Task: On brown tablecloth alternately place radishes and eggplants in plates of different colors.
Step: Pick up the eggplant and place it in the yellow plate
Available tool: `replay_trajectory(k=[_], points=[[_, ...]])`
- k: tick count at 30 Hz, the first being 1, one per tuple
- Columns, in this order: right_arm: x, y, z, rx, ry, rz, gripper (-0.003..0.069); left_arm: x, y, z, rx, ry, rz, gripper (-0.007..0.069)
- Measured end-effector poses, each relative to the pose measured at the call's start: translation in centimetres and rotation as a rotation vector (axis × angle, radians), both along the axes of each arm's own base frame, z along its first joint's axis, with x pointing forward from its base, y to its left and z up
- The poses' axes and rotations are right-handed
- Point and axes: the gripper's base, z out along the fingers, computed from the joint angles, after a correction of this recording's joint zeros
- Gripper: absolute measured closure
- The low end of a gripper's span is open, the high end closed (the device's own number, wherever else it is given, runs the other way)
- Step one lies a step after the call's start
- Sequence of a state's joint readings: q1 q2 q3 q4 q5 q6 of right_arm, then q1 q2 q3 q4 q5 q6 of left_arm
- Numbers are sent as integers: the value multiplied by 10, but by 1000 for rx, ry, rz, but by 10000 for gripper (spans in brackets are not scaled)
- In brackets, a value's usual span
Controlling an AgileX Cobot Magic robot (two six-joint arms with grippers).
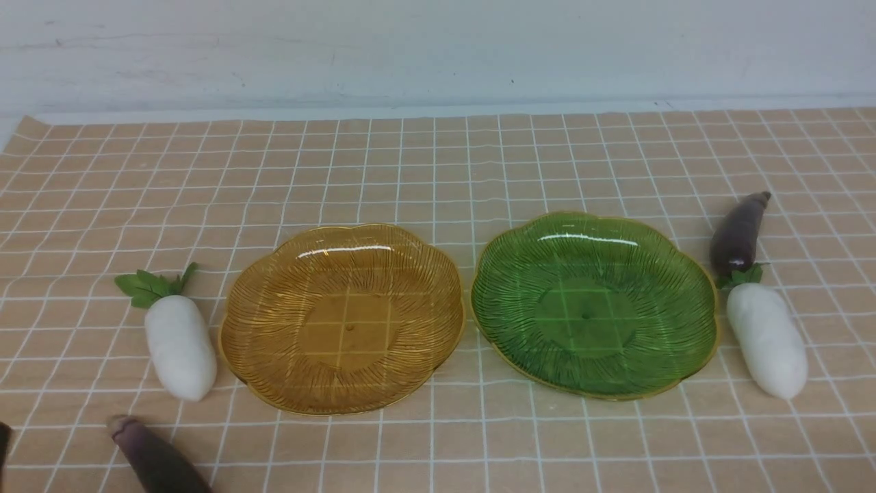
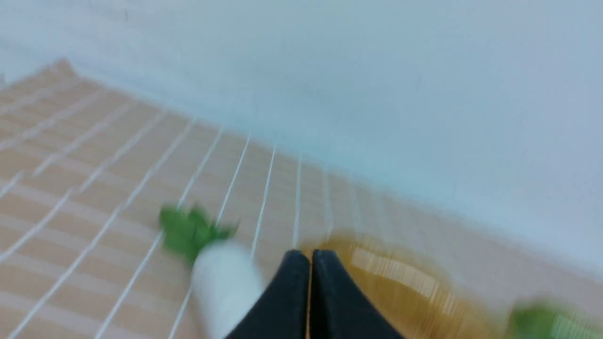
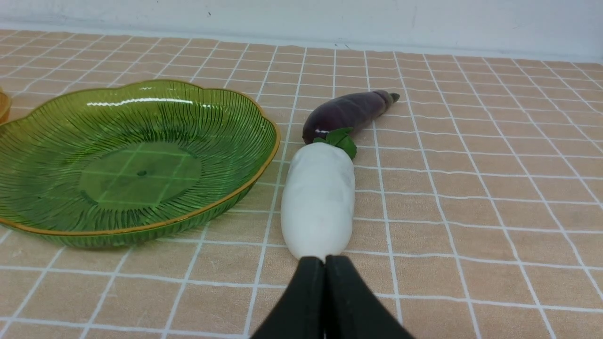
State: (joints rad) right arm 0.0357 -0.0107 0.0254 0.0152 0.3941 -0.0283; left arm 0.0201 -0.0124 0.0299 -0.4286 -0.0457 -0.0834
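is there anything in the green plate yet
No, the green plate holds nothing; a radish and an eggplant lie on the tablecloth beside it.

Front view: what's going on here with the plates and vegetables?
Nothing is placed yet. The amber plate and green plate sit empty on the brown tablecloth. The left radish and left eggplant lie left of the amber plate, the right radish and right eggplant right of the green one. The left gripper and right gripper are shut, holding nothing.
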Motion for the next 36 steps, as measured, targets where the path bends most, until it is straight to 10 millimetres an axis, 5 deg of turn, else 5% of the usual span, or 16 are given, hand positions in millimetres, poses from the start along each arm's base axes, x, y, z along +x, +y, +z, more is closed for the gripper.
replay_trajectory(k=[5,9,13,15,19,23,27,36], points=[[0,1,1,62,-14,0,674,-5,8,24,-132,-183,64,628],[2,3,18,478,-191,-27,674,-17,1,81,-91,-232,-3,628],[2,0,26,717,-263,-56,674,-10,-10,119,16,-85,-103,628],[2,-1,27,793,-277,-67,674,12,-21,137,105,185,-236,628],[2,-1,27,812,-276,-69,674,48,-26,127,177,560,-342,628],[2,-2,28,820,-282,-71,674,91,-20,87,176,979,-357,628],[0,7,29,777,-164,-17,674,110,-13,67,164,1124,-322,625],[8,24,118,419,240,132,674,145,12,30,-65,1285,-225,615]])
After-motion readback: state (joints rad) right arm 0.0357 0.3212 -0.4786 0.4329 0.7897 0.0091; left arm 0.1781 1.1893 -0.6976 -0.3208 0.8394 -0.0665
